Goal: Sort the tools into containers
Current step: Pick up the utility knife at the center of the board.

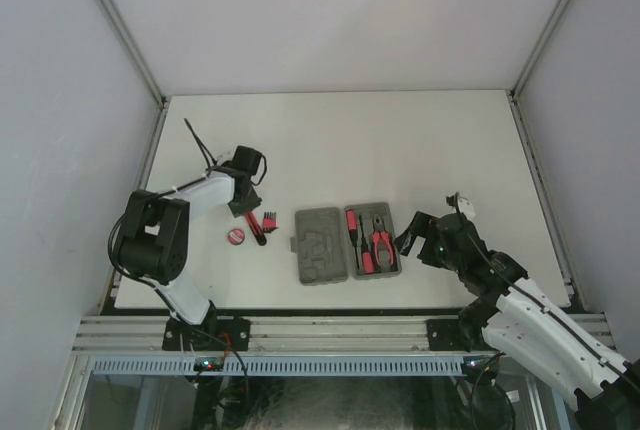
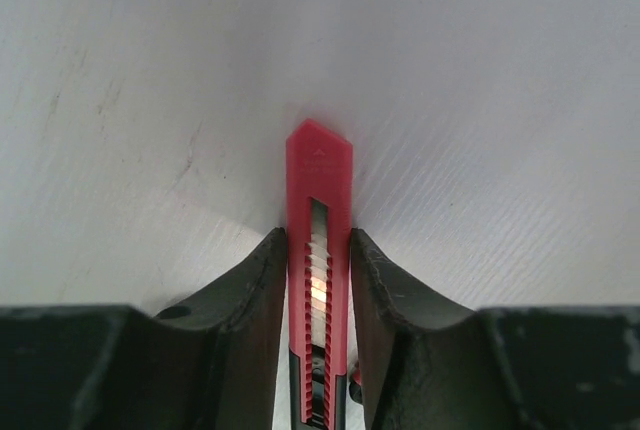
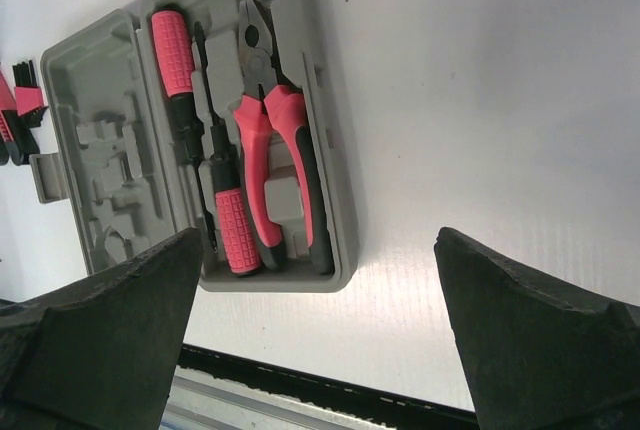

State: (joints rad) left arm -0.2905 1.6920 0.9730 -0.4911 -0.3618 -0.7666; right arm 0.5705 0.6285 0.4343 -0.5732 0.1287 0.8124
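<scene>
Tool case (image 3: 100, 130) holds 2 screwdrivers (image 3: 172, 50) and 1 pliers (image 3: 268, 140); left gripper (image 2: 319, 240) clamps 1 red knife (image 2: 319, 165); right gripper (image 3: 318, 235) gapes wide.

**Knife's Back End Is Running Out of Frame**

In the left wrist view, the red knife (image 2: 318, 165) is running off the bottom edge between the fingers of the left claw (image 2: 318, 245), so its back end is not showing. From above, it is sitting under that claw and is partly in view. In the right wrist view, a dark finger of the right claw (image 3: 318, 250) is hiding the near corner of the grey case (image 3: 100, 100). The left edge is cutting off the red knife.
</scene>
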